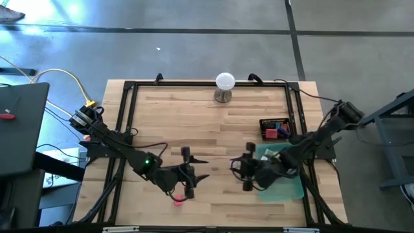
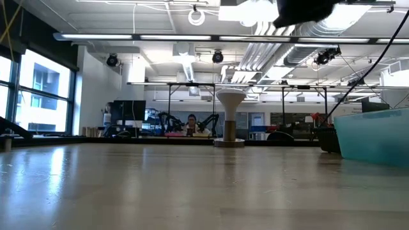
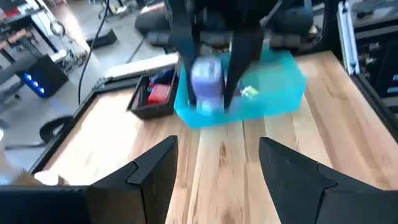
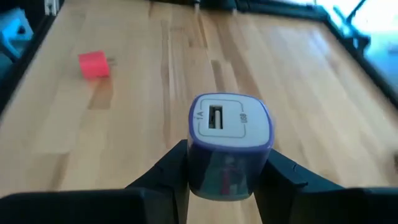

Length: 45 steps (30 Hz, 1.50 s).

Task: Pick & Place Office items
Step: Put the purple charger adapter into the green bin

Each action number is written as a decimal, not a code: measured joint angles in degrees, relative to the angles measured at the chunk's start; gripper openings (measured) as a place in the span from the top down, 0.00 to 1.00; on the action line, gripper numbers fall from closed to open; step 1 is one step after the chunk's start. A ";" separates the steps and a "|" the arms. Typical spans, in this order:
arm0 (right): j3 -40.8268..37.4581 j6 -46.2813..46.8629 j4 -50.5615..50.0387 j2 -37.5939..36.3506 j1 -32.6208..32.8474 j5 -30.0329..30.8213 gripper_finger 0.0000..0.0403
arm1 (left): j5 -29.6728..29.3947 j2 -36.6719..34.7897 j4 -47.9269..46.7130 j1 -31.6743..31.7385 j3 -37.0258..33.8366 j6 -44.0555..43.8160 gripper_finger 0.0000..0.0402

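A lavender USB charger (image 4: 231, 144) sits clamped between the fingers of my right gripper (image 4: 227, 168), its port facing the wrist camera, held over the tabletop (image 1: 213, 123) beside the green tray (image 1: 288, 188). From the left wrist I see the same charger (image 3: 207, 87) pinched in the right gripper (image 3: 214, 93) in front of that tray (image 3: 280, 93). My left gripper (image 3: 217, 163) faces it across the middle of the tabletop, fingers apart and holding nothing. A red block (image 4: 94, 64) lies on the wood near the left gripper (image 1: 189, 173). More pieces, red and blue, fill a black bin (image 1: 275, 129) beyond the tray. A white ball (image 1: 224, 81) on its stand rises at the far edge.
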 joint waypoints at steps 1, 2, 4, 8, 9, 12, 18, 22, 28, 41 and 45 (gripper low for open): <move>0.00 3.41 -2.58 -0.97 0.73 0.37 0.70 | 0.10 0.00 -1.02 0.00 -0.01 -0.89 0.46; 0.03 6.90 -5.03 -1.78 1.31 0.54 0.70 | 0.51 0.00 -2.04 0.00 -0.01 -1.71 0.46; 0.07 13.62 -10.62 -3.05 2.65 0.34 0.70 | 1.57 0.00 -4.08 0.00 -0.01 -3.13 0.46; 0.04 24.42 -17.42 -3.81 4.57 -2.73 0.70 | 5.29 0.00 -6.88 0.46 0.01 -5.49 0.46; 0.04 26.79 -19.54 -3.78 5.10 -4.00 0.70 | 6.31 0.00 -7.63 0.48 0.00 -5.87 0.46; 0.02 34.40 -24.82 -3.74 6.45 -7.69 0.70 | 8.03 0.00 -9.53 0.51 0.01 -6.83 0.46; 0.02 46.27 -31.36 -3.74 8.03 -11.34 0.70 | 9.99 0.00 -14.00 0.19 0.01 -6.92 0.46; 0.02 52.30 -36.61 -3.72 8.05 -13.15 0.70 | 9.99 0.00 -15.97 0.00 -0.01 -7.09 0.46; 0.02 62.06 -47.25 -3.67 8.04 -17.34 0.70 | 9.50 0.00 -16.10 0.01 -0.01 -6.82 0.46; 0.02 78.11 -61.37 -3.10 8.90 -34.75 0.70 | 9.38 0.00 -16.02 0.02 -0.05 -6.68 0.46; 0.02 81.71 -66.03 -2.25 8.84 -37.82 0.70 | 9.38 0.00 -14.36 0.02 -0.10 -6.66 0.46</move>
